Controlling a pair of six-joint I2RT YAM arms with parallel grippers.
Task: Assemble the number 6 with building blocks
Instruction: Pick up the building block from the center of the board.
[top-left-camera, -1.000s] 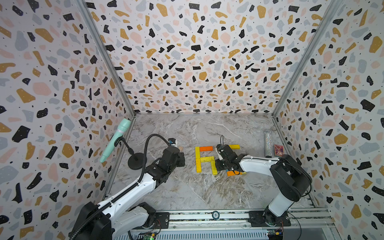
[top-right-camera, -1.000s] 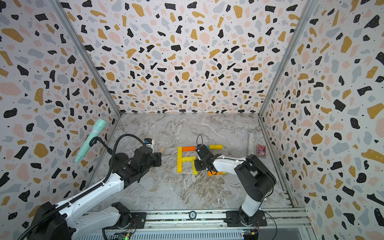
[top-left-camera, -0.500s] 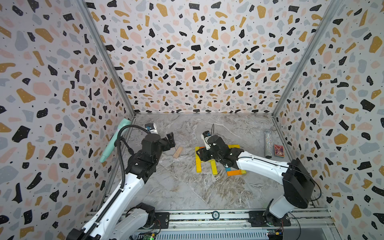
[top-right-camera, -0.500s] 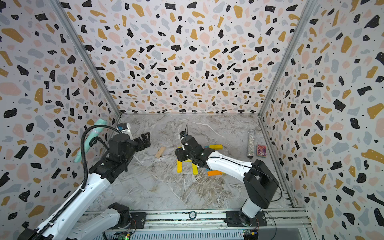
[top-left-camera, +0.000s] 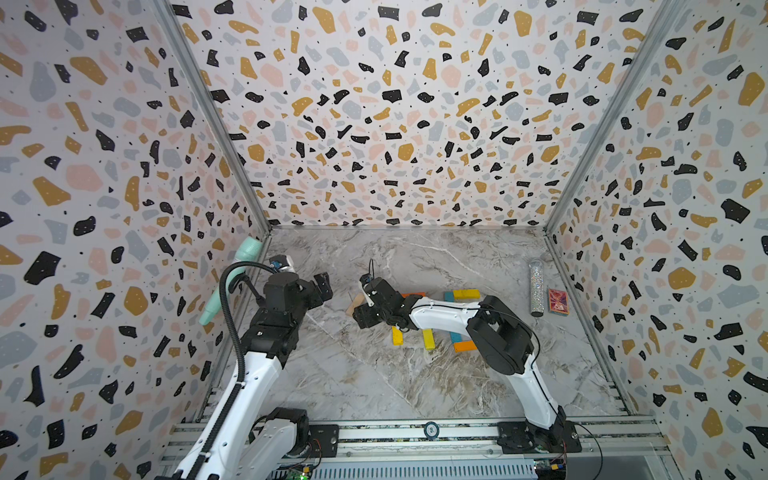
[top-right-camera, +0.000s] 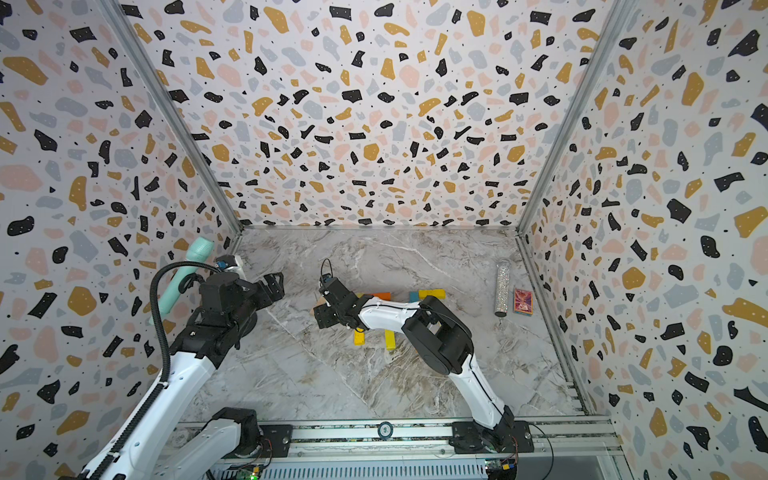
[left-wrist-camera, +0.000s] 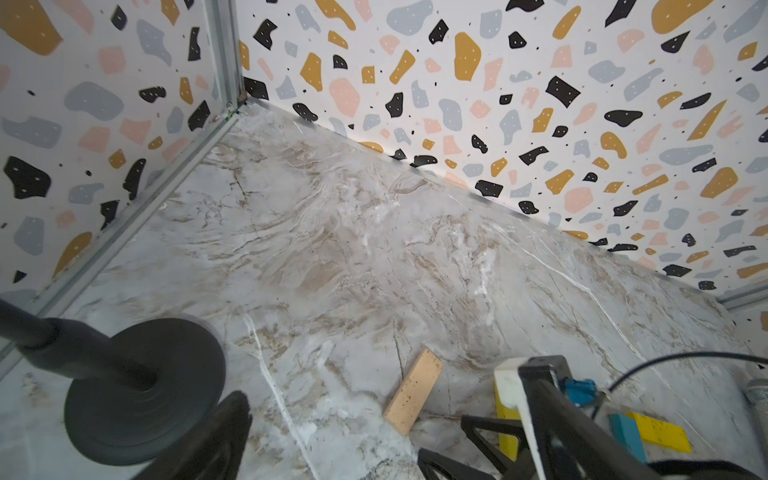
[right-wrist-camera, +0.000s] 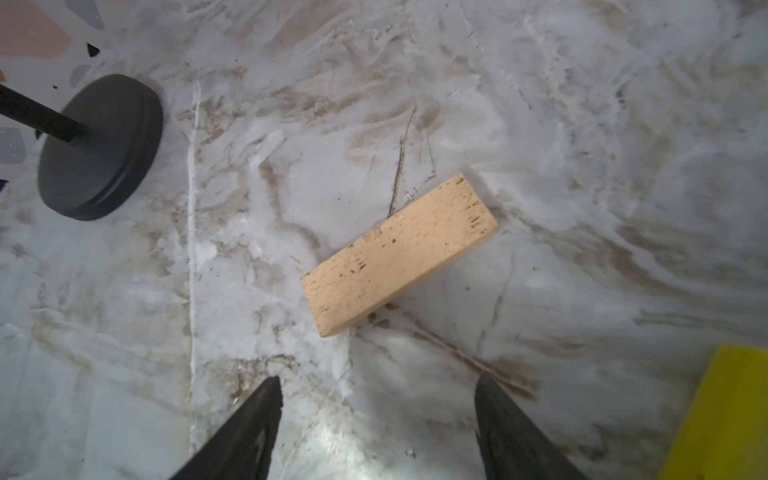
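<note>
Marble tabletop (top-left-camera: 374, 374): one beige plank (right-wrist-camera: 399, 253), one tube (top-left-camera: 536, 286) (glittery).

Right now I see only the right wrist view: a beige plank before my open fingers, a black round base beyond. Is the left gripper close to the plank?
Observer: No. The left gripper hangs open, apart from the beige plank, on its left-wall side.
Operator: And the other pieces?
Observer: The painted blocks, yellow, orange and teal, lie on the plank's other side, partly hidden under the right arm.
Operator: Anything else on the table?
Observer: A glittery tube and a red card box sit by the right wall.
</note>
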